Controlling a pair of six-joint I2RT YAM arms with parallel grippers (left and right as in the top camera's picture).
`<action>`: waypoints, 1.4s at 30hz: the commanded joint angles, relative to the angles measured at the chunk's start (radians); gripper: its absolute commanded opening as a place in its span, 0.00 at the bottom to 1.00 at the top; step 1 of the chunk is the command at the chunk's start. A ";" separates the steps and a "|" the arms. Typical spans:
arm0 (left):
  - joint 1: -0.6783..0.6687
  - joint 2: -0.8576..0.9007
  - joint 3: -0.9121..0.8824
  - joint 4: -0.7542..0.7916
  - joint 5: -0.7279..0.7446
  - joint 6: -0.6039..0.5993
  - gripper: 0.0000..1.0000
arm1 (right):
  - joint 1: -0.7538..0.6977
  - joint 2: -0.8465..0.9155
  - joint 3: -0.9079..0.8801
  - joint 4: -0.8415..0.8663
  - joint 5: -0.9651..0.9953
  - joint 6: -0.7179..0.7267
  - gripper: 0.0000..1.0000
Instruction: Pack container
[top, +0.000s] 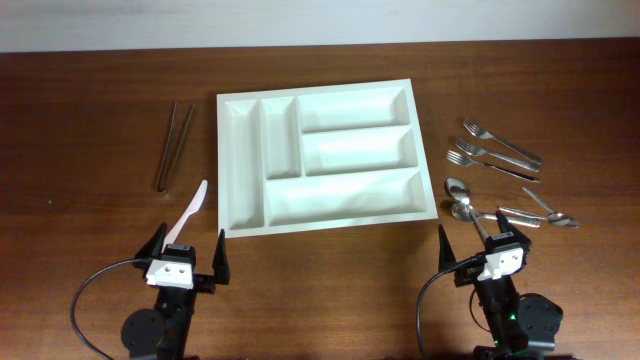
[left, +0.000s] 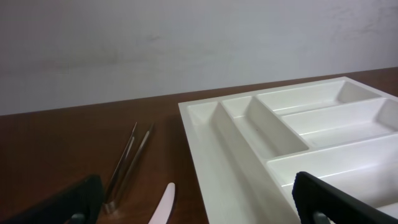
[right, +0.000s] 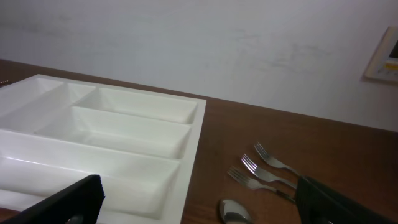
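The large white rectangular plastic cutlery tray (top: 228, 160) lay on the brown wooden table (top: 100, 120) (steel forks (top: 497, 150) beside it); the left gripper (top: 190, 237) and right gripper (top: 478, 240) gaped, grasping nothing.

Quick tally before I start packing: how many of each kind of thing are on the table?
Tray: 1
Tongs: 1
White plastic knife: 1
Forks: 3
Spoons: 4, though they overlap
Total: 10

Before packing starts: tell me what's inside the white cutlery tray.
Nothing: all five compartments of the tray show bare white floors. The forks, spoons, tongs and a white knife lie outside it. The table beneath it is hidden.
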 joint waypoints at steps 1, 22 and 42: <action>0.000 0.004 -0.007 -0.001 -0.008 -0.012 0.99 | 0.007 -0.008 -0.005 -0.005 -0.010 0.000 0.99; 0.000 0.050 0.002 0.001 0.128 -0.197 0.99 | 0.007 -0.008 -0.005 0.015 -0.158 0.039 0.99; 0.000 0.696 0.636 -0.328 -0.072 -0.098 0.99 | 0.005 0.425 0.416 -0.336 -0.078 0.255 0.99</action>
